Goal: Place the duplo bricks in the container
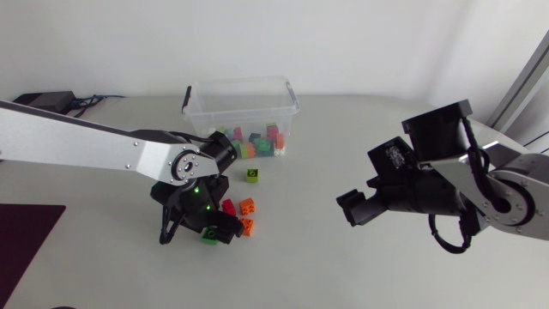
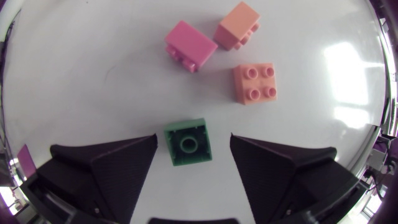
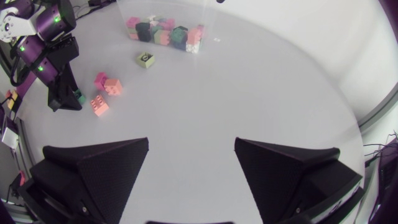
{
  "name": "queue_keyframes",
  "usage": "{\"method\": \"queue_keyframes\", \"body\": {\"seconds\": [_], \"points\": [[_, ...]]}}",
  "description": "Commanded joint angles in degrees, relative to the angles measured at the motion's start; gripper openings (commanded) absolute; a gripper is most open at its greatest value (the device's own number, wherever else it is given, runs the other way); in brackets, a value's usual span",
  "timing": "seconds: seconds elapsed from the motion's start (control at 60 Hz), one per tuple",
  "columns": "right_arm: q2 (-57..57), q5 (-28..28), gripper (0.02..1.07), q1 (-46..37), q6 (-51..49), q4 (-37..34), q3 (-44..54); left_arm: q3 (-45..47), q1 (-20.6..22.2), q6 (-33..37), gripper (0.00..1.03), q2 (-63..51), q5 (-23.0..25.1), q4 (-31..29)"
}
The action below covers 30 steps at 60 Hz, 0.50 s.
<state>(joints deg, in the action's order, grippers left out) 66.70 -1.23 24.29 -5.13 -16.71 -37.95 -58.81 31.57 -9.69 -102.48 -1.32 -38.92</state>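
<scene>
The left fingers stand released and spread wide, pointing down at the tabletop. A green brick lies between them with its hollow underside up. A narrow strip of tabletop shows on either side of the brick, so neither finger touches it and nothing is grasped. Just ahead of these fingers three more loose bricks lie close together. The studs-up orange brick is nearest the green one. Beyond it is a pink brick, and the tipped orange brick rests on its side just beside the pink one. Seen from above, the left arm comes in from the left side and bends down over this cluster, so that the green brick shows only partly under its black end. A yellow-green brick with a dark mark on top sits alone between the cluster and the container. The container is a clear plastic box towards the back of the tabletop. It holds a heap of mixed bricks in pink, green, dark and pale colours, gathered along its near wall. The right fingers are likewise released and held wide apart, with nothing between them and only bare tabletop below. The right arm comes in from the right side and holds them above the tabletop, well apart from the loose bricks and from the container.
</scene>
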Motion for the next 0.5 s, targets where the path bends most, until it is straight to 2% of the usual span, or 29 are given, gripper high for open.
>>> {"method": "queue_keyframes", "body": {"seconds": [0.0,0.1,0.15,0.217,0.317,0.383,0.483], "points": [[1.51,0.53,1.02,0.58,-0.85,0.01,-1.42,-1.57,-0.28,-2.26,0.72,-2.55,0.44,-0.02],[2.56,0.71,1.02,1.55,-1.20,0.10,-1.68,-1.14,-1.51,-2.61,0.55,-2.64,0.44,0.68],[3.35,0.71,1.02,2.16,-1.91,0.54,-1.77,-1.05,-2.22,-2.61,0.36,-2.47,0.88,0.77],[4.76,0.44,1.02,3.22,-2.70,0.54,-2.12,-0.61,-3.27,-2.52,0.31,-2.20,2.82,0.77],[7.13,-2.28,1.02,5.50,-4.63,0.63,-2.65,0.01,-3.62,-1.73,0.25,-1.06,2.99,0.77],[9.77,-5.44,1.02,6.73,-6.48,0.54,-3.44,0.01,-4.06,-0.94,0.24,0.79,2.99,0.68],[14.34,-5.88,1.02,8.58,-8.85,0.63,-5.46,-0.61,-5.56,1.08,0.20,4.21,3.96,0.16]]}}
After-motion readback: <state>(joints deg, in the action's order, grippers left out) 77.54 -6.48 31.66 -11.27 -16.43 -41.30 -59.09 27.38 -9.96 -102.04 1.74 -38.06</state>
